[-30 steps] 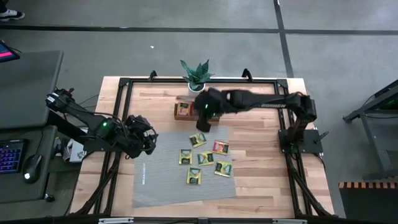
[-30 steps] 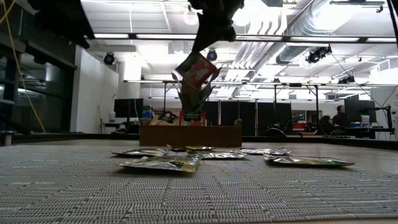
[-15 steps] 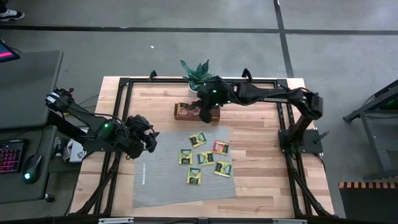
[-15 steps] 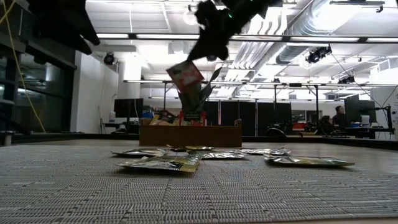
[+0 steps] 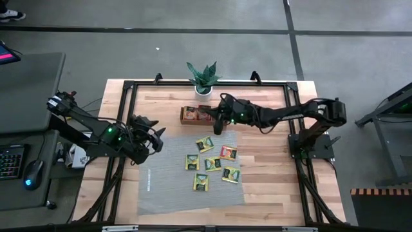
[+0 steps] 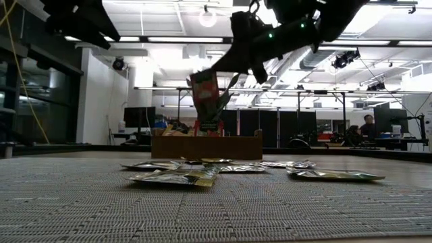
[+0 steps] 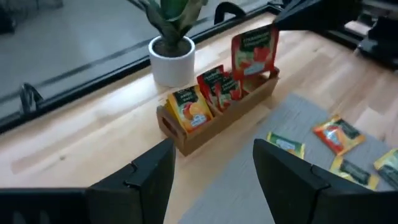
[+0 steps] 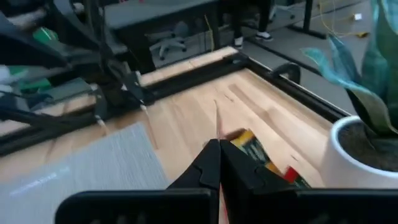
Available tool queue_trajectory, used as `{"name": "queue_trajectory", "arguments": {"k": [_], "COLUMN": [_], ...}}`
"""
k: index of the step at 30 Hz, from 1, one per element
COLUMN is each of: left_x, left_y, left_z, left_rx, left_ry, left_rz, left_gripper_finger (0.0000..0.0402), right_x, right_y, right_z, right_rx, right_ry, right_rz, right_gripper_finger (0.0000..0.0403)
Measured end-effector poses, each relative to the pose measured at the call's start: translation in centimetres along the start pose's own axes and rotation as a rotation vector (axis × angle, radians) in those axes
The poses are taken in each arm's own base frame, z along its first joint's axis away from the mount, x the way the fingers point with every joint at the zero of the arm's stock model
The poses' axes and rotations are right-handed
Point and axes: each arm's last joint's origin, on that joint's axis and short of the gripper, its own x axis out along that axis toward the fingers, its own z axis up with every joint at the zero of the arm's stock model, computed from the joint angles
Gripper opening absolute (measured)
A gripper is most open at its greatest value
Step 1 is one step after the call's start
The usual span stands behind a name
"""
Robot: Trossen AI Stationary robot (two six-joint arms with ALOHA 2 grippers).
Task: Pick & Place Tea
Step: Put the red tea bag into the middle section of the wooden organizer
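A red tea sachet (image 7: 254, 51) is held pinched in the right gripper's (image 5: 217, 122) fingers above the wooden tray (image 5: 193, 116); the left gripper (image 5: 153, 135) waits, fingers spread, empty.

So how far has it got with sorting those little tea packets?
A few sachets already stand in the wooden tray: a yellow one and some red ones. The right gripper holds a red sachet upright over the tray's end compartment, not yet let go. Six sachets lie on the grey mat, waiting. The left gripper waits open at the mat's edge.
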Motion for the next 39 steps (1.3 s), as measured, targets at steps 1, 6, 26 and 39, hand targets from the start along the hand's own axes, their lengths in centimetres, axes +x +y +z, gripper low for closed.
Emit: {"name": "queue_trajectory", "arguments": {"k": [1,6,26,39], "left_x": [0.0,-0.2,0.1,0.1], "left_y": [0.0,-0.1,3.9,4.4], "left_z": [0.0,0.3,-2.5,-2.8], "left_rx": [0.020,0.134,-0.245,-0.335], "left_ry": [0.000,0.034,-0.076,-0.123], "left_rz": [0.000,-0.061,-0.421,-0.514], "left_gripper_finger": [0.0214,0.0214,0.0214,0.0214], "right_x": [0.0,0.6,1.8,3.3], "right_y": [0.1,-0.1,-1.3,-4.4], "right_z": [0.0,-1.3,-2.8,-4.6], "right_rx": [0.005,0.008,0.024,0.047], "right_ry": [-0.010,0.025,0.091,0.159], "right_rz": [-0.009,-0.029,-0.014,-0.058], "right_gripper_finger": [0.0000,0.0000,0.0000,0.0000]}}
